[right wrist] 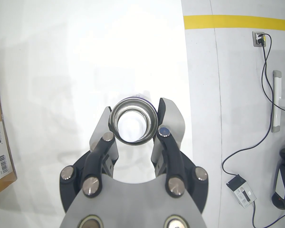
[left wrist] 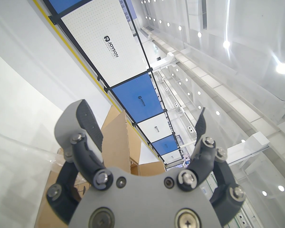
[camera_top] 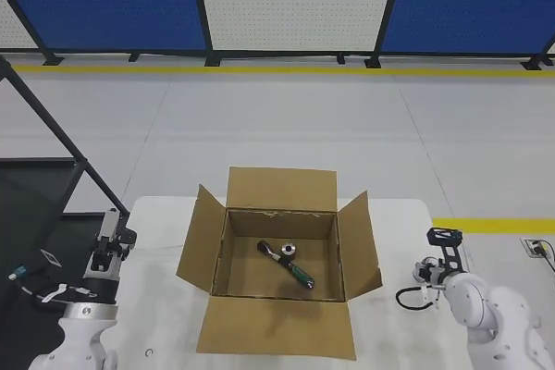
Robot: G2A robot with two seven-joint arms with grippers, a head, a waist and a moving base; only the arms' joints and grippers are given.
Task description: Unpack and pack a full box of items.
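Where the top camera looks down, an open cardboard box (camera_top: 282,190) stands in the middle of the white desk (camera_top: 166,277), all four flaps spread. On its floor lie a green-handled tool (camera_top: 294,266) and, just beside it, a small metal ring (camera_top: 288,250). The left claw (camera_top: 114,231) sits by the desk's left edge, and the right claw (camera_top: 424,274) is beyond the box's right flap.

From the left wrist, the left claw (left wrist: 143,115) gapes wide with nothing in it, tilted up past a box flap (left wrist: 118,138).

From the right wrist, the right claw (right wrist: 134,110) grips a hollow metal cylinder (right wrist: 127,106) above the bare desk (right wrist: 85,36), well apart from the box (right wrist: 0,124).
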